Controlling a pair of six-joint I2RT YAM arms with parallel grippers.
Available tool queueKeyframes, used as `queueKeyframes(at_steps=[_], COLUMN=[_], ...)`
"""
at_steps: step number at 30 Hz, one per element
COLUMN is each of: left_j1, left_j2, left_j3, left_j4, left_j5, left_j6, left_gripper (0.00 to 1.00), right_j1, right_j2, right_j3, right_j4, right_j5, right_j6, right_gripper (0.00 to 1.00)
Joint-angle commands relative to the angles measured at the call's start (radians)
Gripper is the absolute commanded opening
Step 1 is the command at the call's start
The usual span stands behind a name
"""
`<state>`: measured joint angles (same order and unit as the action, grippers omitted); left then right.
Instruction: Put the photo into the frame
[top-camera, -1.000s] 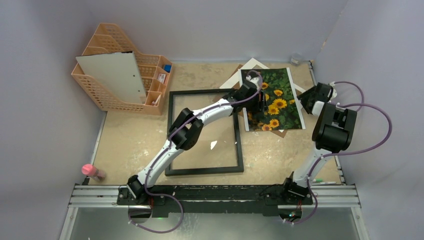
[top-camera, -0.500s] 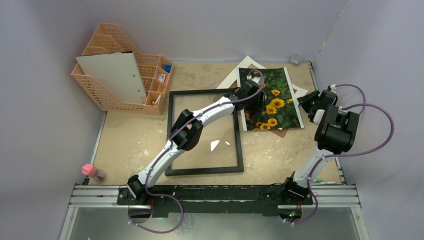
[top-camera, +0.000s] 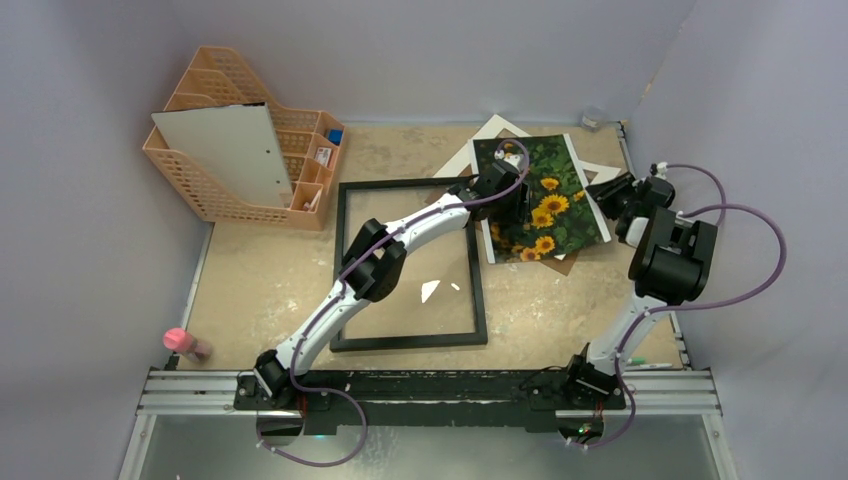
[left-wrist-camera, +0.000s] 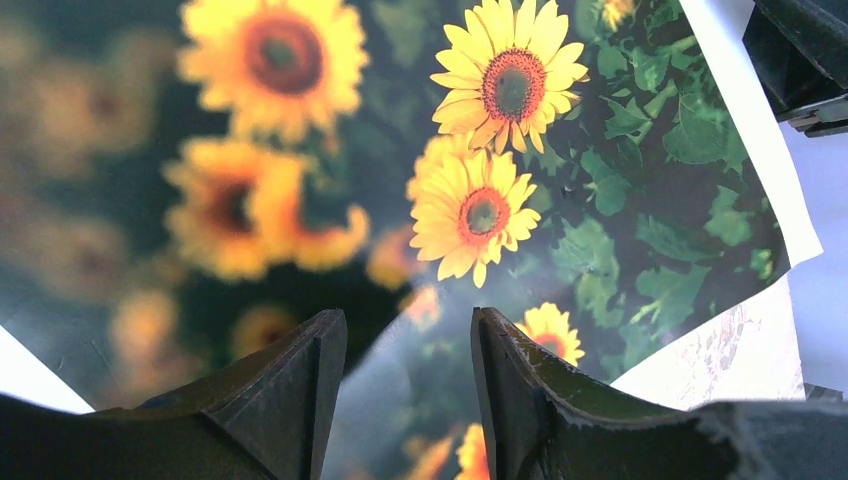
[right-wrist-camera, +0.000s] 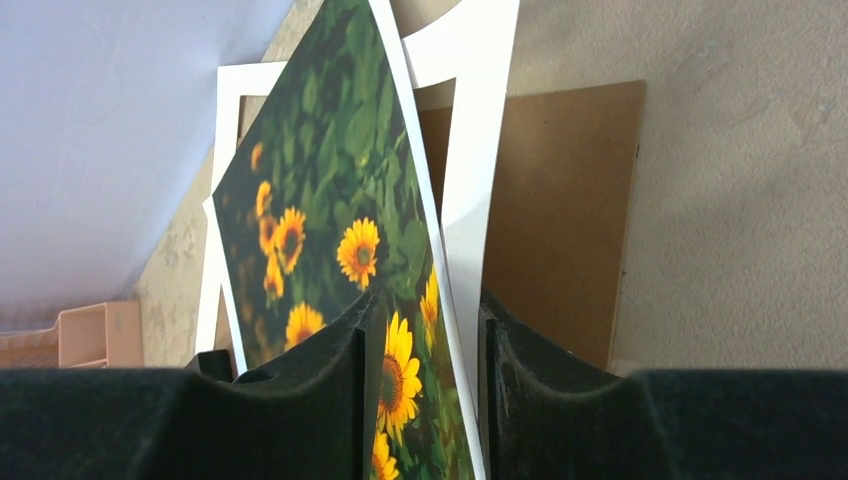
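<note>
The sunflower photo lies at the back right on a white mat board, its right edge tilted up. The black-bordered frame lies flat in the middle of the table. My left gripper hovers open low over the photo's left part; in the left wrist view its jaws stand apart with only the glossy photo below them. My right gripper is at the photo's right edge. In the right wrist view its jaws stand apart with the edge of the photo between them.
A brown backing board lies under the mat board. An orange basket organiser holding a white board stands at the back left. A pink object sits near the table's front left edge. Walls close in on the right.
My right gripper has moved in onto the photo's right edge and its jaws have narrowed. The photo's right side has lifted and the photo has turned a little. The left arm has hardly moved.
</note>
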<state>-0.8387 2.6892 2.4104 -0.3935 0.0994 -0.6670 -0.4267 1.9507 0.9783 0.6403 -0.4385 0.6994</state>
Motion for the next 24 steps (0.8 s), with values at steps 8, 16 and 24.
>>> queueKeyframes(at_steps=[8, 16, 24], left_j1=[0.000, 0.001, 0.008], left_j2=[0.087, 0.061, 0.022], left_j3=[-0.044, -0.069, -0.078], left_j4=[-0.175, -0.150, -0.134], left_j5=[-0.018, -0.009, 0.026], left_j6=[0.032, 0.026, 0.028], left_gripper=[0.53, 0.53, 0.54], right_j1=[0.002, 0.010, 0.037], right_j2=[-0.008, -0.046, -0.148], right_j3=[0.061, 0.073, 0.087], right_j4=[0.078, 0.067, 0.001], right_j5=[0.048, 0.112, 0.211], right_j6=[-0.010, -0.052, -0.111], right_gripper=[0.38, 0.15, 0.00])
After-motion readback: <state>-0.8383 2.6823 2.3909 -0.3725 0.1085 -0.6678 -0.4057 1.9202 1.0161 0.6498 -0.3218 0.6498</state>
